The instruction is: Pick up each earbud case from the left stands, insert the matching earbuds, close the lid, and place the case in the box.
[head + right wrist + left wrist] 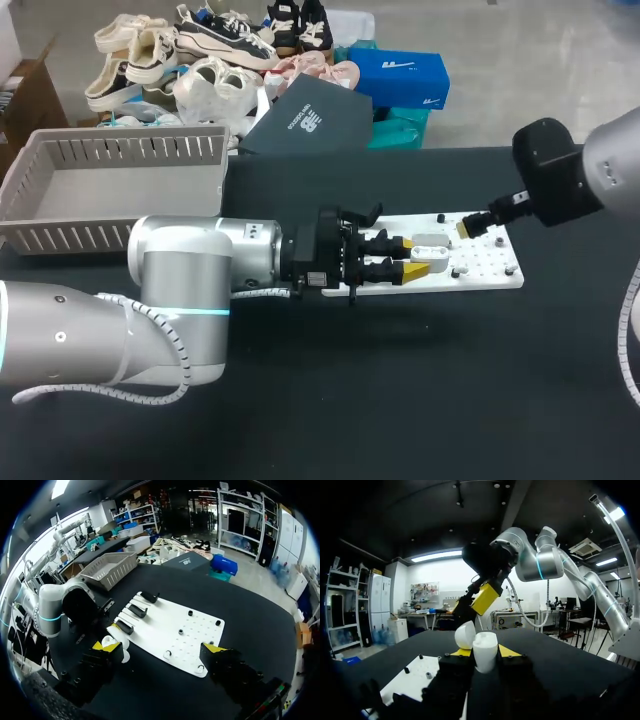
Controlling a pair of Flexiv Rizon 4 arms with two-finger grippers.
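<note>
Earbud case (485, 656), lid up, sat clamped in the left claw (410, 256) above the white board (170, 625). Right claw (160, 647) gaped wide alongside, empty. Insertion step, I reckoned: next, fetch a matching earbud and seat it.

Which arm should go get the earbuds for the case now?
Probably the right. The left hand is shut on the open case, holding it over the white board, so it is busy. The right hand is open and empty, close by.
</note>
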